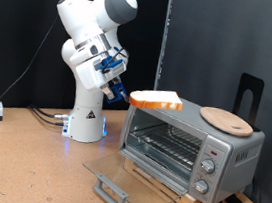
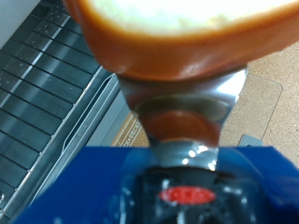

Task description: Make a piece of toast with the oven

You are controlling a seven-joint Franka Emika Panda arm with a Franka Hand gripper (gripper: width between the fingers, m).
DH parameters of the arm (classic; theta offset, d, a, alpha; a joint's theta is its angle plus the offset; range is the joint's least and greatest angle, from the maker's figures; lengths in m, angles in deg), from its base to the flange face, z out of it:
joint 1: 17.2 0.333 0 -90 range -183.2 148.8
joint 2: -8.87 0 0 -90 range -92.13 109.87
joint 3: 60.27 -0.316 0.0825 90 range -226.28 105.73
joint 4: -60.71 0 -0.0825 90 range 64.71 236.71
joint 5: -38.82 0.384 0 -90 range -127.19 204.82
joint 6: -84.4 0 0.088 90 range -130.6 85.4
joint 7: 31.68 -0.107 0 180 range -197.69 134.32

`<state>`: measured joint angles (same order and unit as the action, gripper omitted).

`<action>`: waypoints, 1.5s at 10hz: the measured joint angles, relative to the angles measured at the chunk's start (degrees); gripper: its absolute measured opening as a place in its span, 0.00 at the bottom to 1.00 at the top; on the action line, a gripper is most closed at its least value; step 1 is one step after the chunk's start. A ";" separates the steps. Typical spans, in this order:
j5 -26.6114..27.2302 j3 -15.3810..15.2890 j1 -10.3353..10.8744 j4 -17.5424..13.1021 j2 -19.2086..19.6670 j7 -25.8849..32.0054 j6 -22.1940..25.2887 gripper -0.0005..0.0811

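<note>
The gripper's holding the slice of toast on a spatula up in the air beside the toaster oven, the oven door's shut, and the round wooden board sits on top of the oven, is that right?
Not quite: the oven door is open, folded down flat in front, as the exterior view shows. The rest stands: the gripper holds the piece of toast on a spatula in the air beside the oven, and the round wooden board sits on top.

Toast held on a spatula above the oven rack

Your hand (image 2: 182, 117) gripped a shiny metal spatula with the piece of toast (image 2: 187, 37) on it, the orange crust and pale face filling the frame; beside it you saw the oven (image 2: 47, 103) and its wire rack, with tan worktop (image 2: 271, 84) on the other side.
</note>
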<state>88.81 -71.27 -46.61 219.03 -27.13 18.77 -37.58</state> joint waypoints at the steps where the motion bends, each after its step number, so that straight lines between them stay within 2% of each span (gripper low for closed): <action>1: 0.53 0.13 0.09 0.33 0.21 2.36 -0.04 0.49; 3: -0.35 1.16 -0.19 0.92 3.36 8.78 -0.05 0.49; 7: -3.81 1.26 -1.69 -0.65 14.44 10.24 -2.47 0.49; 10: -3.68 0.98 -1.44 -2.48 22.69 17.13 -5.46 0.49; 12: -2.73 -0.05 -0.59 -2.39 25.56 22.06 -6.88 0.49; 15: 1.00 -2.43 1.55 -1.07 25.83 26.53 -7.96 0.49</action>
<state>89.80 -73.70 -45.06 217.96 -1.30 45.30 -45.55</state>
